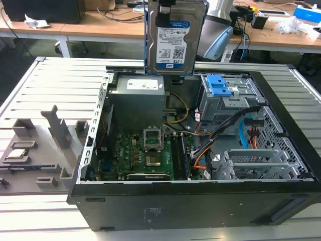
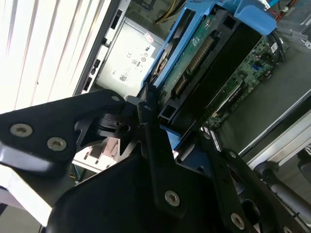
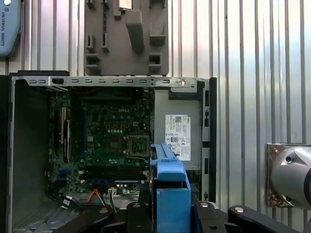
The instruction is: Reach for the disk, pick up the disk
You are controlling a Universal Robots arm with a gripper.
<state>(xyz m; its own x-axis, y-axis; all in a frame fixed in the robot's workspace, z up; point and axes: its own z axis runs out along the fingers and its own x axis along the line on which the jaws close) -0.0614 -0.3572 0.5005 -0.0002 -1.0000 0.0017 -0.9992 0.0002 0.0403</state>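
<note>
Presently the disk (image 1: 175, 37) hangs upright, clear above the far edge of the open case (image 1: 200, 201), label facing the exterior view; the gripper (image 1: 164, 15) has its fingers clamped on the disk's upper end, across the blue rail frame (image 3: 170, 194).

Risk, as judged: the hold is at one end only; a slip or swing would drop the disk onto the power supply (image 1: 138, 98) or motherboard (image 1: 145, 155) below; the loose cables (image 1: 220, 135) could snag a low pass.

Case contents: power supply at the far edge; motherboard on the floor; drive cage (image 1: 225, 95) with blue clips at the far corner on the exterior view's right.
</note>
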